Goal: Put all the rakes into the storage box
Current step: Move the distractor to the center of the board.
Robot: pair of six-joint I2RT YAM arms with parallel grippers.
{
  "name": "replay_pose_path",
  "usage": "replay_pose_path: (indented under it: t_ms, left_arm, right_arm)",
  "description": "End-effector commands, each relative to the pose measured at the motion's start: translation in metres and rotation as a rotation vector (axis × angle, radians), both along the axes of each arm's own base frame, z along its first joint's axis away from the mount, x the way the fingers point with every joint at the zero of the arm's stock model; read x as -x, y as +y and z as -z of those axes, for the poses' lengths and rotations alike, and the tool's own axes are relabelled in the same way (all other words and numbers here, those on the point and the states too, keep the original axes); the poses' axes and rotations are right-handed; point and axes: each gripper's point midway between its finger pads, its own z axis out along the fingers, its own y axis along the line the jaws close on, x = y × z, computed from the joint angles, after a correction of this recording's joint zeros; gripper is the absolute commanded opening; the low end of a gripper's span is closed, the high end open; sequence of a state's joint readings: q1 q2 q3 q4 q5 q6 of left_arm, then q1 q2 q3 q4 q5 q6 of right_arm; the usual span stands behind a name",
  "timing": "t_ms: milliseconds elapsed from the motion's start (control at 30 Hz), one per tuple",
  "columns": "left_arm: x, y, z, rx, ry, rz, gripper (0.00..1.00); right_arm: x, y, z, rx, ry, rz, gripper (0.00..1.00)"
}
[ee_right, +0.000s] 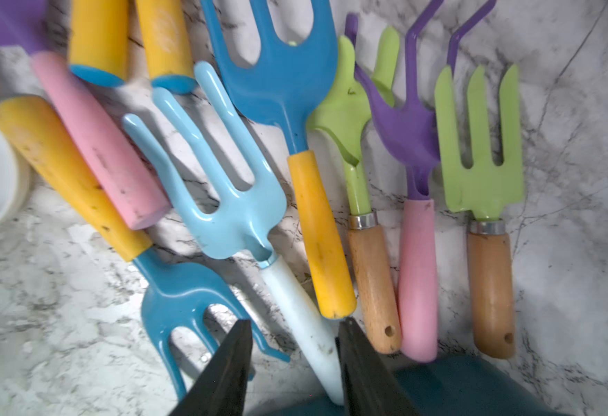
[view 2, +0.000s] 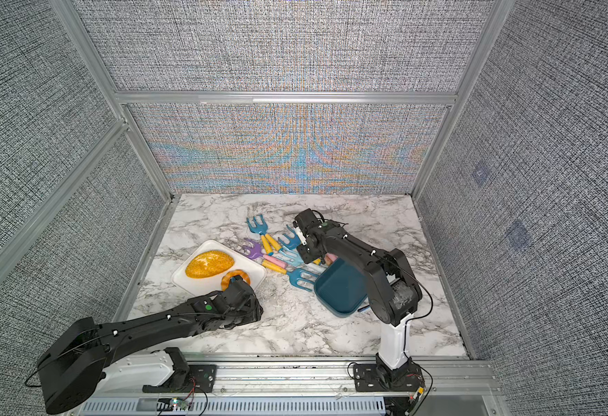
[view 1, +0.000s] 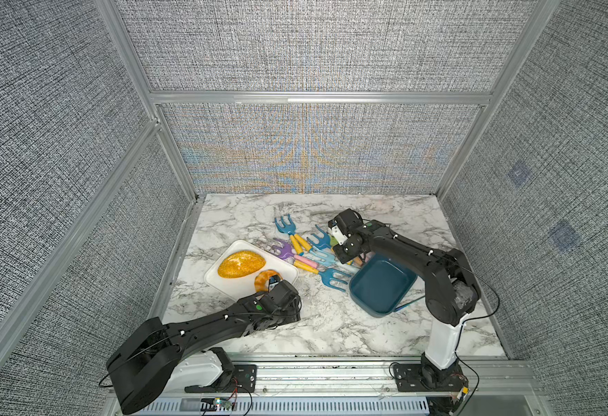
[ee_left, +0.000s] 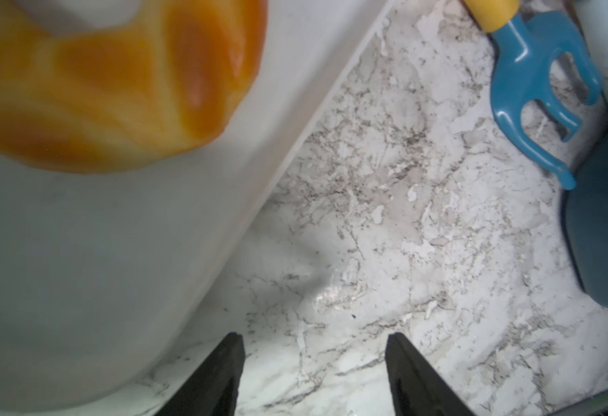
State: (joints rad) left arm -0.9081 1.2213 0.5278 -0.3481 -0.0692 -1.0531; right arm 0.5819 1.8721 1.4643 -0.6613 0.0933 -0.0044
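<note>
While your left gripper (ee_left: pixel 315 336) hangs low at the front, jaws spread with nothing between them, over the marble top (ee_left: pixel 385 234) beside the white tray (ee_left: pixel 79 270) and its glossy orange ring (ee_left: pixel 97 90), it's not the arm for this. Next out is the storage box (view 1: pixel 381 286): shallow, dark teal, rounded corners, smooth plastic, empty. Your right gripper (ee_right: pixel 295 326) sits just past the box's far rim, pointing down, jaws partly spread and straddling the white handle of the pale blue rake (ee_right: pixel 237 216). One jaw looks against the handle and the other shows a gap, so I read it as not pinched yet. Work from this relation: handle butt at the box rim right under you, long axis running away from the box, three curved tines at the far end. The right arm is clearly nearer. The handle is round, slightly tapered and slick-looking; the head is glossy enamel, likely slippery. It's crowded: a yellow-handled blue fork (ee_right: pixel 316 223) lies along one side and looks to be touching, with a darker blue rake (ee_right: pixel 183 306) just beside the other. Further out are a green fork (ee_right: pixel 482 162) on a wooden handle with a metal ferrule and a purple rake (ee_right: pixel 406 137) on pink.
</note>
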Motion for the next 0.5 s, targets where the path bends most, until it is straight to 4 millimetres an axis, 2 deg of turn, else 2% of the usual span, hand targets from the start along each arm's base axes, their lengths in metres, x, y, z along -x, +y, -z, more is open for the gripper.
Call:
replay_pose_path:
  t_ms: [0, 133, 300, 467]
  left_arm:
    - [0.001, 0.031, 0.008, -0.143, 0.006, -0.075, 0.63]
    - [0.002, 0.059, 0.012, -0.275, 0.003, -0.127, 0.56]
    - [0.002, 0.087, 0.011, -0.391, 0.005, -0.184, 0.51]
    - [0.001, 0.11, 0.007, -0.436, 0.003, -0.242, 0.5]
  right_arm:
    - [0.007, 0.01, -0.009, -0.048, 0.007, -0.003, 0.47]
    - [0.021, 0.012, -0.001, -0.051, 0.042, -0.022, 0.48]
    - [0.033, 0.013, 0.011, -0.042, 0.069, -0.036, 0.51]
    - [0.031, 0.013, 0.018, 0.002, 0.07, -0.036, 0.52]
